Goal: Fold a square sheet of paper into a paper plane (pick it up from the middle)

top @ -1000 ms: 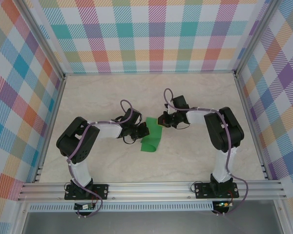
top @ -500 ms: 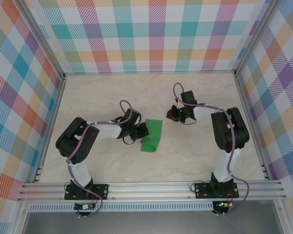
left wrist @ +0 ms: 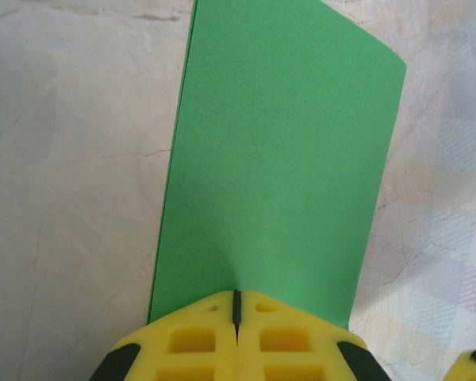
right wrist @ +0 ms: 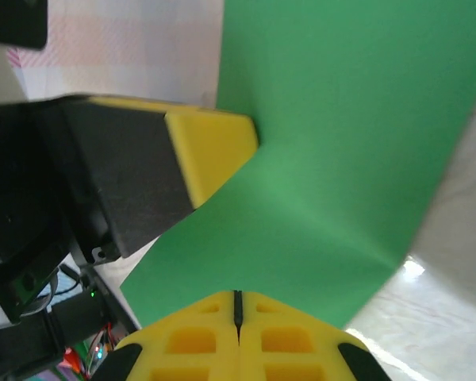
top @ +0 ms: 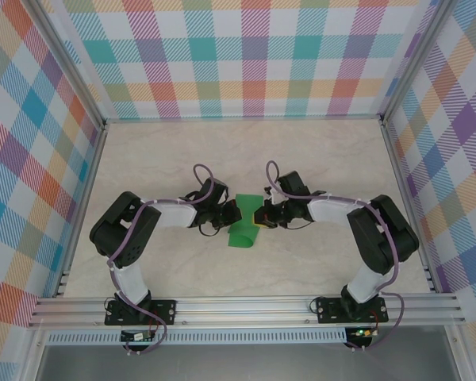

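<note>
The left pincer (top: 233,214) was shut tight. Its two yellow tips were pressed together with no gap. The near edge of the square sheet of paper (top: 243,232) sat right at those tips and looked pinched between them.

In the left wrist view the green paper (left wrist: 278,159) ran straight out ahead of the left pincer (left wrist: 236,305). It looked like a long, smooth strip. There was a tiny dent in the paper just in front of the tips. The pale table (left wrist: 63,159) lay on both sides of the strip, and the paper cast a soft shadow there.

The right pincer (top: 259,216) was shut tight too. It was on the other side of the paper, facing the left pincer, so the paper was between the two.

In the right wrist view the paper (right wrist: 341,143) spread out ahead of the right pincer (right wrist: 238,305) and up to its right. Its edge met the closed tips and seemed to be held there. A soft bend ran across the paper just ahead of the tips. A yellow finger (right wrist: 213,147) of the left pincer touched the paper ahead and to the left.

From above, the far part of the paper was between the two pincers. The rest curved down toward the arm bases, just past the tips.
</note>
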Controlling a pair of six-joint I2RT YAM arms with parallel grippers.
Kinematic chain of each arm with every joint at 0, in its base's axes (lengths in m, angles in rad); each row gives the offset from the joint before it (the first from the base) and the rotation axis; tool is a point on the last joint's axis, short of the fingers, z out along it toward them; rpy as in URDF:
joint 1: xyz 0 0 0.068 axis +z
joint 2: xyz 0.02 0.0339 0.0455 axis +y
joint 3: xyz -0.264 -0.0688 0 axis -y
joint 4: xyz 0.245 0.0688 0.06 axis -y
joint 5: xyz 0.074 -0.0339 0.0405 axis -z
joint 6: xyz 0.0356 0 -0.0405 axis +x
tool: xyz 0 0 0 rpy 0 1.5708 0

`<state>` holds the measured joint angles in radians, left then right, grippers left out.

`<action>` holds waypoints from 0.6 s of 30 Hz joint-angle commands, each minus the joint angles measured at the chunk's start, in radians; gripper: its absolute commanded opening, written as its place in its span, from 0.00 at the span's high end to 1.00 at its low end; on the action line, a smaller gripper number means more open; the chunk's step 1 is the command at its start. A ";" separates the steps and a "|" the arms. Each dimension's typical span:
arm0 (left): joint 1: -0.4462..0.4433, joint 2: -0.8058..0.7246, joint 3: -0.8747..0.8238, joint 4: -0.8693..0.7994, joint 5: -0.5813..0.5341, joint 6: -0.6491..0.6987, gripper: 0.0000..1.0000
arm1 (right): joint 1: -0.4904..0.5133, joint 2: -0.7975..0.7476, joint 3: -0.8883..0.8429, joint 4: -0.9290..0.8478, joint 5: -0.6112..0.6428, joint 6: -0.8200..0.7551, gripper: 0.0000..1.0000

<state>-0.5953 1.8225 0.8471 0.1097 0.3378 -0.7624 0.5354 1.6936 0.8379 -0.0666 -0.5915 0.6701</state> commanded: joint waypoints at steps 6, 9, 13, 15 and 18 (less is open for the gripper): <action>0.014 0.108 -0.103 -0.321 -0.180 -0.011 1.00 | 0.030 0.093 0.011 0.003 -0.039 -0.001 1.00; 0.014 0.113 -0.103 -0.318 -0.182 -0.014 1.00 | 0.031 0.099 -0.005 -0.038 -0.029 -0.029 1.00; 0.014 0.123 -0.102 -0.312 -0.185 -0.017 1.00 | 0.031 0.076 -0.050 -0.119 0.031 -0.083 1.00; 0.014 0.127 -0.103 -0.308 -0.183 -0.019 1.00 | 0.031 0.067 -0.066 -0.158 0.071 -0.108 1.00; 0.014 0.133 -0.103 -0.304 -0.183 -0.019 1.00 | 0.031 0.044 -0.066 -0.186 0.105 -0.122 1.00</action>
<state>-0.5953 1.8286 0.8467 0.1131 0.3351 -0.7776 0.5606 1.7607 0.8036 -0.1268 -0.5591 0.5976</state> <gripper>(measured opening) 0.040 0.043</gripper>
